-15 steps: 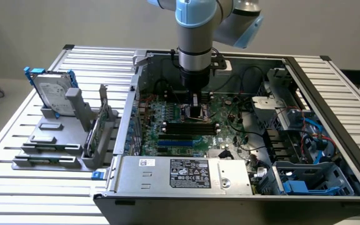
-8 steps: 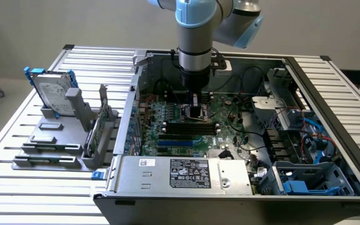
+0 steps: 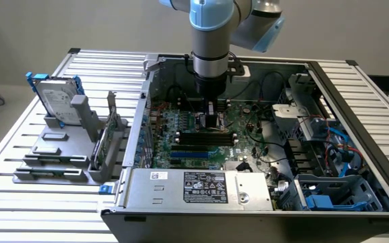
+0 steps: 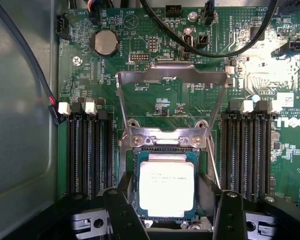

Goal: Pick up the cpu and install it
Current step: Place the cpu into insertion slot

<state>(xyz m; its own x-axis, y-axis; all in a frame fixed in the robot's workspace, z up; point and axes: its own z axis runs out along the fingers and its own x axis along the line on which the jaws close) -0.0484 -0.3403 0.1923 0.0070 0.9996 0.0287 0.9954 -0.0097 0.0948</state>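
While my gripper (image 4: 167,202) stands spread, the cpu (image 4: 166,186) lies in the socket (image 4: 135,165) between my fingers (image 4: 121,210). The motherboard (image 4: 160,100) edge reads DELL; cpu print illegible.

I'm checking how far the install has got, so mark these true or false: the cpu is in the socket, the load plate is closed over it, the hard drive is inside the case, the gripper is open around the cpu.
1. The cpu lies in the socket. True.
2. The load plate is closed over it. False: it stands flipped open, clear of the chip.
3. The hard drive is inside the case. False: it stands in a gray holder outside it, on the exterior view's left.
4. The gripper is open, a finger on each side of the cpu. True.
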